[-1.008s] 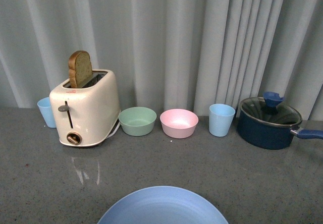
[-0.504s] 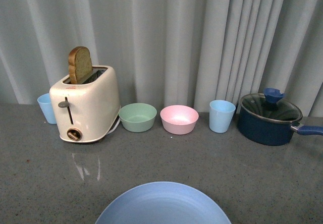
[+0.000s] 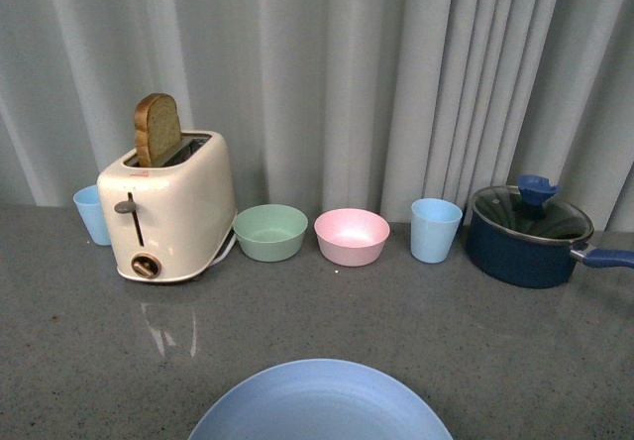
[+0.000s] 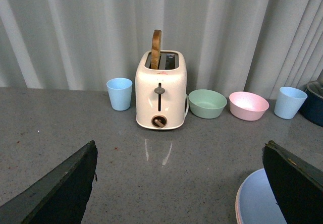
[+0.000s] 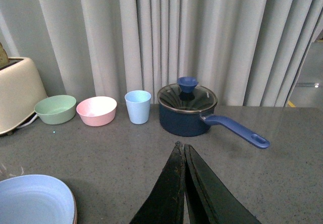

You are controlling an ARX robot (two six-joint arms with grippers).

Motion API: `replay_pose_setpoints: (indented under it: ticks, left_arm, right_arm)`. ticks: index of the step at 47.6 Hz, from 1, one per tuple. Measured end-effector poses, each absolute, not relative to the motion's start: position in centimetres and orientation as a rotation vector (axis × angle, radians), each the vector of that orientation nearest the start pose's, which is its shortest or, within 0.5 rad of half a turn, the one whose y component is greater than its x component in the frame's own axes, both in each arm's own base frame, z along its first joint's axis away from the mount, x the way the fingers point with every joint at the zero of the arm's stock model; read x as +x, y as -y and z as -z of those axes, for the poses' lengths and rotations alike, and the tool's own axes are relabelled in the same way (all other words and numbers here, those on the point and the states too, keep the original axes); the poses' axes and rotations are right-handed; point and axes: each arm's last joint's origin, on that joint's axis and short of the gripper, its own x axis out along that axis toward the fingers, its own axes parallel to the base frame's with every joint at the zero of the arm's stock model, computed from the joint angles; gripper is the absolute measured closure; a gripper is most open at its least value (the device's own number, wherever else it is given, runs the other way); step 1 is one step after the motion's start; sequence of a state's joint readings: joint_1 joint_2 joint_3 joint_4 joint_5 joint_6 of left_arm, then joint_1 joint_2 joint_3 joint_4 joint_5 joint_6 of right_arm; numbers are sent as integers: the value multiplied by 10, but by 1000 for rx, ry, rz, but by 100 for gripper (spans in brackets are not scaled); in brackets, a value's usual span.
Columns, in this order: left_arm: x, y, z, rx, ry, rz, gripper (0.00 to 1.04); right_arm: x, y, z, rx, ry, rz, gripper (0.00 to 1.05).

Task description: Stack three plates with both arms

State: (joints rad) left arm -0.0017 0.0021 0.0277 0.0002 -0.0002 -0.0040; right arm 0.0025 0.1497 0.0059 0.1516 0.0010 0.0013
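Observation:
A light blue plate [image 3: 319,405] lies at the near edge of the grey counter, cut off by the bottom of the front view. In the left wrist view this plate [image 4: 257,201] shows a thin pink rim under its edge, so it rests on a pink plate. The right wrist view shows the blue plate [image 5: 33,201] with a darker edge beneath. My left gripper [image 4: 180,144] is open and holds nothing; one finger [image 4: 295,183] hangs over the plate's side. My right gripper [image 5: 181,146] is shut and empty, beside the plate over bare counter. Neither arm shows in the front view.
Along the curtain stand a cream toaster [image 3: 168,212] with a bread slice, a green bowl [image 3: 269,232], a pink bowl [image 3: 351,237], two blue cups [image 3: 436,229] [image 3: 92,215] and a navy lidded saucepan [image 3: 530,237] whose handle points right.
The front view has shifted slightly, and the blue plate's rim sits a little higher in the picture than a second ago. Nothing on the counter has moved.

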Motion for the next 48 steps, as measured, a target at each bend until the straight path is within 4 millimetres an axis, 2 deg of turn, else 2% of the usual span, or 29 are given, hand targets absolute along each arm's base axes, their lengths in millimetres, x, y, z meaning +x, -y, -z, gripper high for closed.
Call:
replay_pose_setpoints:
  ticks: [6, 17, 26, 35, 42, 48]
  left_arm:
    - [96, 0, -173, -4, 25, 1, 7]
    - [96, 0, -173, -4, 26, 2, 7]
    - [96, 0, -173, -4, 27, 2, 7]
    - [96, 0, -173, -4, 27, 2, 7]
    - [96, 0, -173, -4, 27, 2, 7]
    - [96, 0, -173, -4, 27, 2, 7]
  right_arm:
    - [98, 0, -165, 1, 0, -3, 102]
    - [98, 0, -165, -1, 3, -3, 101]
    - [98, 0, -165, -1, 3, -3, 74]
    - [98, 0, -165, -1, 3, -3, 31]
    - [98, 0, -165, -1, 3, -3, 7]
    - [98, 0, -165, 0, 3, -3, 8]
